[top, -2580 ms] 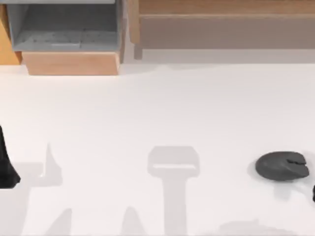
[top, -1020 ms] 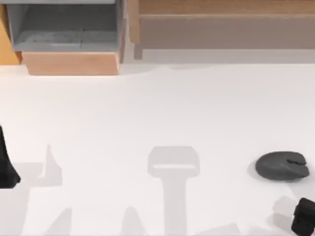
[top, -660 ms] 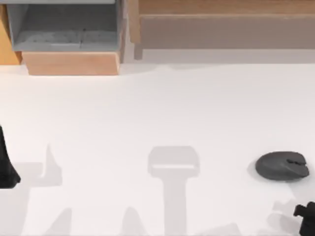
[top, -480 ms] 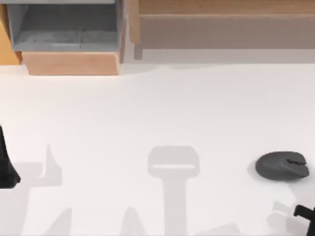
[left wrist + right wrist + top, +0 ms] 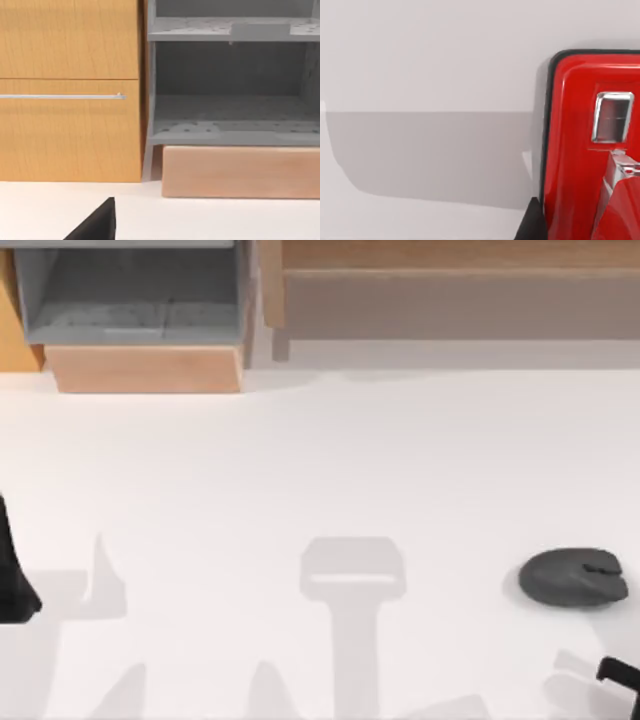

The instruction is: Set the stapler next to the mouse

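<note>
Right wrist view is showing the stapler (image 5: pixel 575 145) lying on the counter (image 5: pixel 420 60); right gripper (image 5: pixel 622 680) at the near right corner, opening impossible to tell; mouse (image 5: pixel 573 577) sitting nearby.

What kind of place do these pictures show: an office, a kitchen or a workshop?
Most likely an office desk in a rendered scene. A dark grey mouse lies on a white table, a red stapler shows in the right wrist view, and a wooden cabinet with a drawer handle stands beside grey shelves.
</note>
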Action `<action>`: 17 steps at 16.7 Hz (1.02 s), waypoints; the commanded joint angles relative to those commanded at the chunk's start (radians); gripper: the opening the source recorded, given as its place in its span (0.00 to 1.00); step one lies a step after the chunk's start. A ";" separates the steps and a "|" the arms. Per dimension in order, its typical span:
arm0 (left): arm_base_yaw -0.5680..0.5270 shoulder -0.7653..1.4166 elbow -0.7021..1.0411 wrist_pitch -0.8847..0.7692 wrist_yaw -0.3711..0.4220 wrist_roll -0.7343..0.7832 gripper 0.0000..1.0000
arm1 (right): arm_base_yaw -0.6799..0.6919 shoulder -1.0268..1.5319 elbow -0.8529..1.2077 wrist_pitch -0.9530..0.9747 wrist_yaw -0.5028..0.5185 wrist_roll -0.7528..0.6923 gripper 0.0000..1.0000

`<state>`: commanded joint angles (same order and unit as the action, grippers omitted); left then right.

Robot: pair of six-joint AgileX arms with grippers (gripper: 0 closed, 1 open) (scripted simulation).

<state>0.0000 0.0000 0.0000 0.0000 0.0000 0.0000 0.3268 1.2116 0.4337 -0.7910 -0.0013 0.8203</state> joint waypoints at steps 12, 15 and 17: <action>0.000 0.000 0.000 0.000 0.000 0.000 1.00 | -0.001 -0.065 0.080 -0.155 0.001 0.000 0.00; 0.000 0.000 0.000 0.000 0.000 0.000 1.00 | -0.002 -0.077 0.091 -0.166 0.001 -0.002 0.00; 0.000 0.000 0.000 0.000 0.000 0.000 1.00 | -0.002 -0.073 0.088 -0.163 0.000 -0.001 0.00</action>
<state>0.0000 0.0000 0.0000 0.0000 0.0000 0.0000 0.3251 1.1385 0.5214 -0.9541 -0.0011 0.8196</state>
